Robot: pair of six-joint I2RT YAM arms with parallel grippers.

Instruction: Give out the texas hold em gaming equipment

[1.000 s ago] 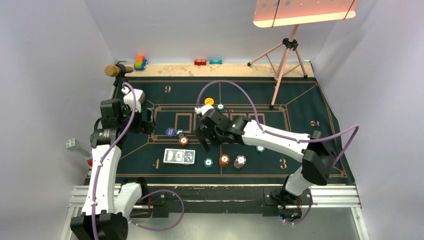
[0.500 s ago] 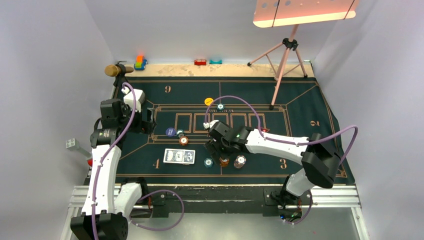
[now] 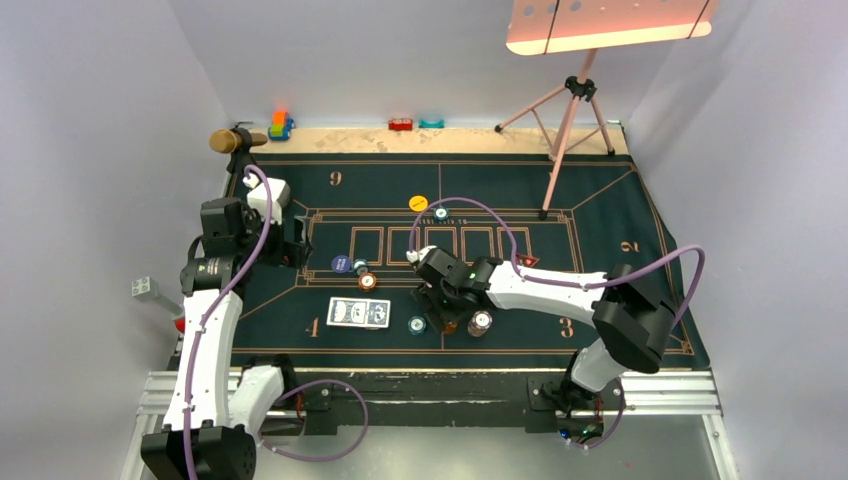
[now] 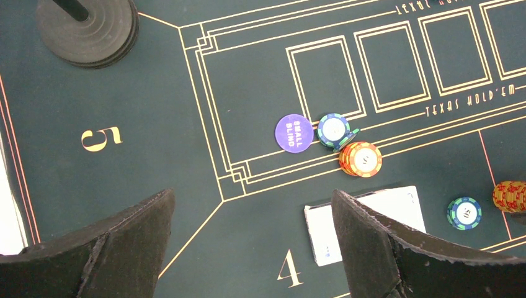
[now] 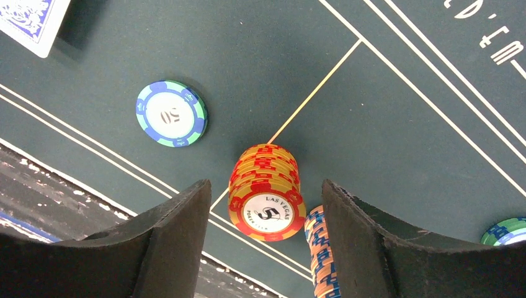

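pictured low over the near middle of the dark green mat [image 3: 600,200]: the right gripper [image 5: 265,186], fingers apart on either side of an orange-brown chip stack [image 5: 263,198], with a sliver of felt visible between each finger and the stack. just beside that stack, toward the right arm's base, a striped chip stack [image 5: 322,254]. on the opposite side and apart from it, a single teal chip [image 5: 171,113] lying flat, and beyond that the blue-backed cards [image 3: 358,313], face down by the printed figure 4. held above the mat's left side: the left gripper [image 4: 252,198], fingers spread wide and gripping nothing. below it in the wrist view, a navy disc [image 4: 294,131] marked small blind, with a second teal chip [image 4: 333,128] just beside it and an orange-brown chip [image 4: 360,159] next along. farther up the felt, a yellow disc [image 3: 418,203] near a third teal chip [image 3: 441,213]. close by the right forearm, a small red triangle [image 3: 527,261].
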